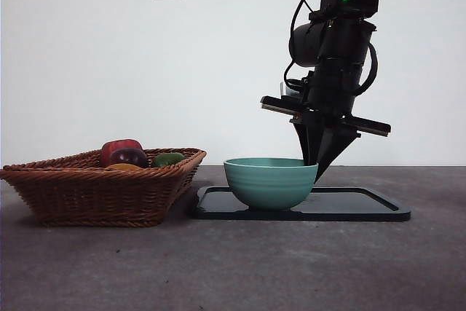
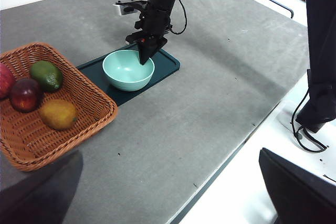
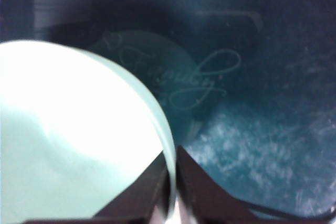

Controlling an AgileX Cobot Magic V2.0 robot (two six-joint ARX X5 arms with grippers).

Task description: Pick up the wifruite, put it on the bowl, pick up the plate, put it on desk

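Bare desk runs wide across the near side, in front of the wicker basket at left and the dark tray carrying the bowl at right. From the left wrist view alone the wifruite shows whole in the basket beside a dark red fruit and a green fruit, with open tabletop reaching to the desk's edge. The right wrist view shows the right gripper nearly closed, its jaws pinching the bowl's rim, one inside and one outside; the left gripper's jaws cannot be made out.
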